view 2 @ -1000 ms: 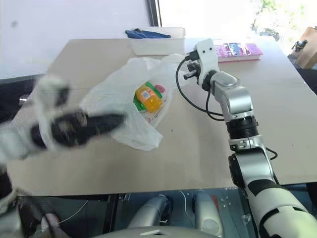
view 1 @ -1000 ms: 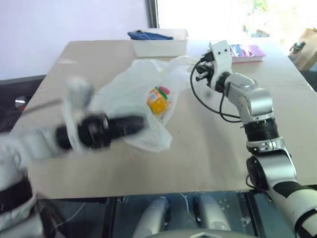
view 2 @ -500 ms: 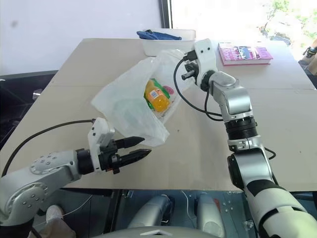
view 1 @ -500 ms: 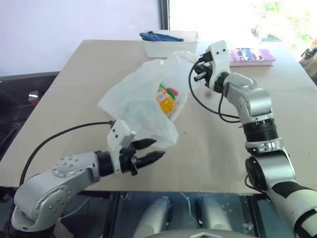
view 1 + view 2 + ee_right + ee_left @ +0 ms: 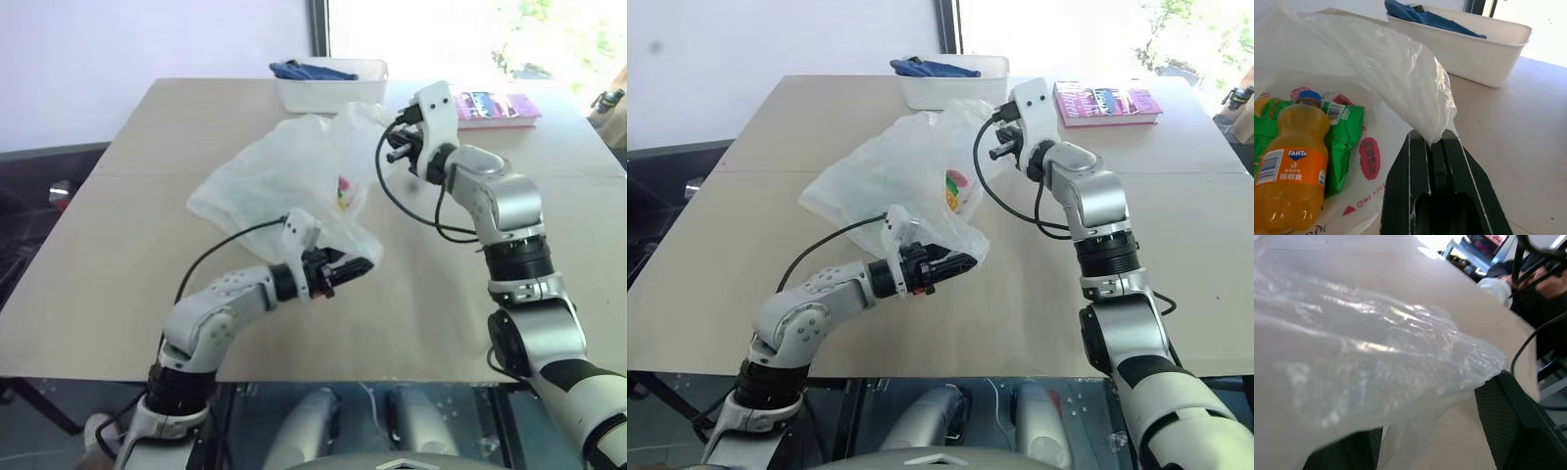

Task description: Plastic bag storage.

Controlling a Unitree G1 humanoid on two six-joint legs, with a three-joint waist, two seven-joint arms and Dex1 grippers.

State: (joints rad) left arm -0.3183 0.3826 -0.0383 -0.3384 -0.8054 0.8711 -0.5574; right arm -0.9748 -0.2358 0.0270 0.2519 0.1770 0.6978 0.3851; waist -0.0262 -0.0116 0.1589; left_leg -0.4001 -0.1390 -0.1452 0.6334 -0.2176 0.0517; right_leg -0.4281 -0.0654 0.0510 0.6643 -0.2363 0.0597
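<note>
I'm judging the job partly done: the plastic bag is resting on the counter, its far rim held up, with an orange drink bottle and a green snack packet already inside. My right gripper is pinching the bag's far rim, jaws fully closed on the film. My left gripper is standing part open, its fingers straddling the near edge, clamping nothing, so closing up looks outstanding
</note>
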